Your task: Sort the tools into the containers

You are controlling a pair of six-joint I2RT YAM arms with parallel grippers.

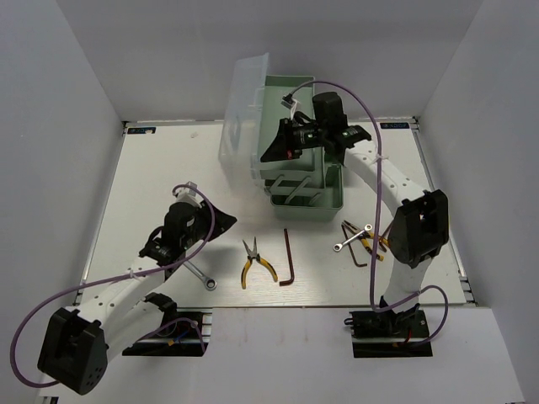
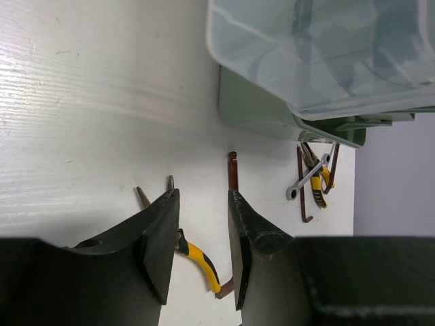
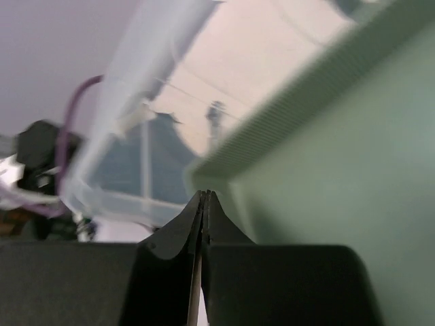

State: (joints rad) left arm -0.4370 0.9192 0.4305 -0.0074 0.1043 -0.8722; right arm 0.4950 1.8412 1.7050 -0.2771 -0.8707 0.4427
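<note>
Toolbox point(image 1: 307, 202) at the back of the bench point(image 1: 152, 168). Before it, pliers point(image 1: 250, 253) left of a hex key point(image 1: 287, 257); a wrench point(image 1: 204, 278) farther left.

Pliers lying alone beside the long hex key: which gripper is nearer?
Left. The left gripper is just left of the pliers; the right gripper is farther back, over the toolbox.

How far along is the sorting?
Done: the mint-green plastic toolbox stands open, translucent lid up. In hand: nothing; left tool open near the yellow-handled pliers, right tool shut over the toolbox. Left: those pliers, a silver wrench, a brown L-shaped hex key and a four-piece pile, all on the table.
</note>
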